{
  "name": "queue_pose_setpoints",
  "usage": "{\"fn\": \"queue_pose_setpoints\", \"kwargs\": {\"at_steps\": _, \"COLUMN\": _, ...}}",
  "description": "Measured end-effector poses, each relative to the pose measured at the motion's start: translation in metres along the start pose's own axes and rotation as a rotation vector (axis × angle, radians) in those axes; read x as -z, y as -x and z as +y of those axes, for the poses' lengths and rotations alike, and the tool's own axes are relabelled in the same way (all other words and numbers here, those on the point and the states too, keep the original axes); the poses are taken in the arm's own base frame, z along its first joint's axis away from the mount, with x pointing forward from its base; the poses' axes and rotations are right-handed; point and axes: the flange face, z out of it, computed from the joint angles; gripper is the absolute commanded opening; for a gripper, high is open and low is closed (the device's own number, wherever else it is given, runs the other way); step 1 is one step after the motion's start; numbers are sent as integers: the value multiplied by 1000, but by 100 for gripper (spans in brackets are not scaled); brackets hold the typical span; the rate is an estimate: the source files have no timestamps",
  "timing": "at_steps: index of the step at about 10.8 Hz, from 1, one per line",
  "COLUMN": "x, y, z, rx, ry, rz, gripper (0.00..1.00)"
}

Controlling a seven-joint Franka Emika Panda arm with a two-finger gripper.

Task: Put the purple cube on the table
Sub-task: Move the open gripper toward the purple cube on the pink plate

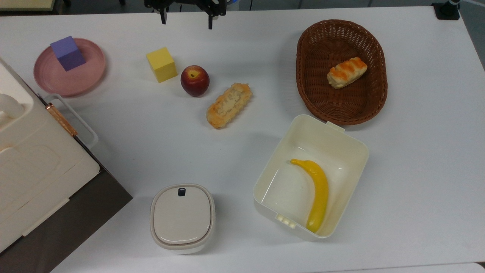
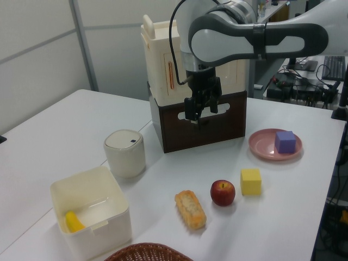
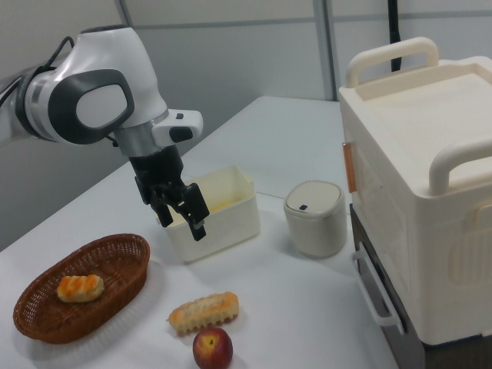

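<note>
The purple cube (image 1: 68, 53) (image 2: 285, 141) rests on the round pink plate (image 1: 75, 82) (image 2: 262, 145) at the top view's upper left. My gripper (image 1: 186, 22) (image 2: 200, 112) (image 3: 182, 224) hangs in the air above the white table (image 1: 132, 151), at the top view's upper edge, well to the right of the plate and apart from the cube. Its fingers are spread wide with nothing between them.
A yellow cube (image 1: 161, 64), an apple (image 1: 194, 80) and a bread roll (image 1: 229, 104) lie mid-table. A brown basket (image 1: 322, 98) holds a bun. An open white box (image 1: 329, 132) holds a banana. A lidded pot (image 1: 182, 216) and a cream case (image 1: 38, 170) stand at the top view's lower left.
</note>
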Motion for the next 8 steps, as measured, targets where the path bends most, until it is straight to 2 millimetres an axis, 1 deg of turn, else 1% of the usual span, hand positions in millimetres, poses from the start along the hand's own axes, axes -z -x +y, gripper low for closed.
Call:
{"fn": "queue_pose_setpoints", "kwargs": {"at_steps": 2, "x": 0, "y": 0, "z": 3, "rx": -5, "ry": 0, "rz": -1, "gripper": 100}}
{"fn": "queue_pose_setpoints", "kwargs": {"at_steps": 8, "x": -2, "y": -1, "z": 26, "rx": -23, "ry": -1, "rz": -4, "gripper": 100}}
